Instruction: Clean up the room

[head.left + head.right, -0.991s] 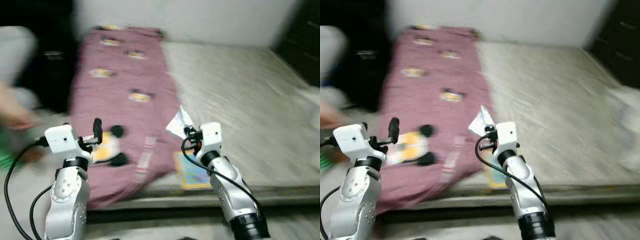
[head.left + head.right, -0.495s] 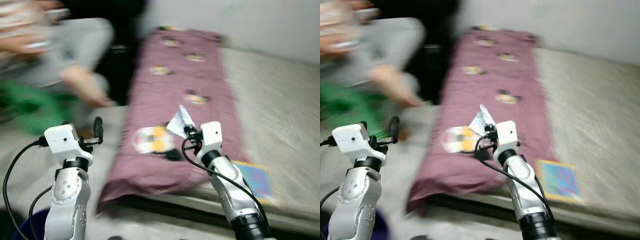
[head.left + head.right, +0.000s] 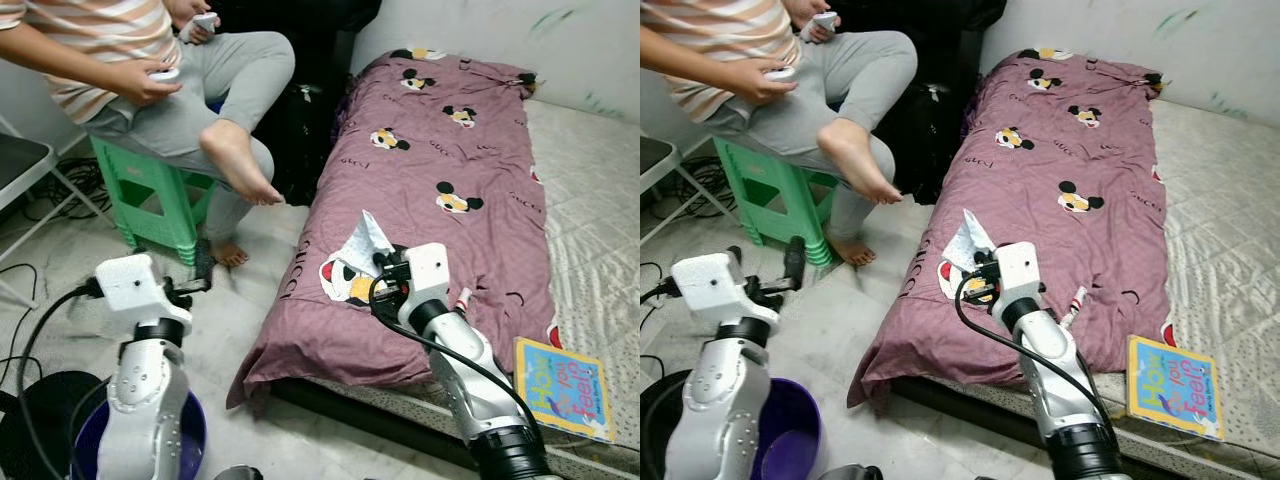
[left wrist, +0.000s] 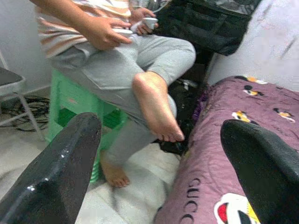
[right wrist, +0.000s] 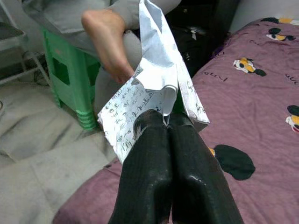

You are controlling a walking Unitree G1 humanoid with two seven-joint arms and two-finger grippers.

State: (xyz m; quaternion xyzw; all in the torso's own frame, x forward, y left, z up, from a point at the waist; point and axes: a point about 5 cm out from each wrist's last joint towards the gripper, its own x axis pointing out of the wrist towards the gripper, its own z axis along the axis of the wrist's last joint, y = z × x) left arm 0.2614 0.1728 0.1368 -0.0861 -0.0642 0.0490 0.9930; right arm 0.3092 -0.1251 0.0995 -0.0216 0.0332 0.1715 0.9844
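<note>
Since half a second ago my head has swung further left, so the blur is gone and the seated person, smeared across the corner before, now shows sharply, while the crumpled paper wrapper (image 5: 156, 88) stays pinched in my right gripper (image 5: 167, 122) just as it was. Its two black fingers are pressed together on the wrapper's lower edge, and the sheet stands up from them, silver on one face and printed with dark characters on the other. I hold it above the near end of the maroon blanket (image 3: 440, 150), over the cartoon mouse print close to the blanket's left edge. That blanket lies along the left side of the bed (image 3: 590, 180), and a colourful children's book (image 3: 563, 387) sits on the mattress near the bed's front edge, to my right. My left gripper (image 4: 159, 154) is raised over the floor with its fingers spread wide and nothing between them. Beyond it the person (image 3: 150, 70) sits on a green plastic stool (image 3: 150, 205), one bare foot crossed over a knee, both hands holding small white objects. A purple bucket (image 3: 785, 440) stands on the floor beneath my left arm.
</note>
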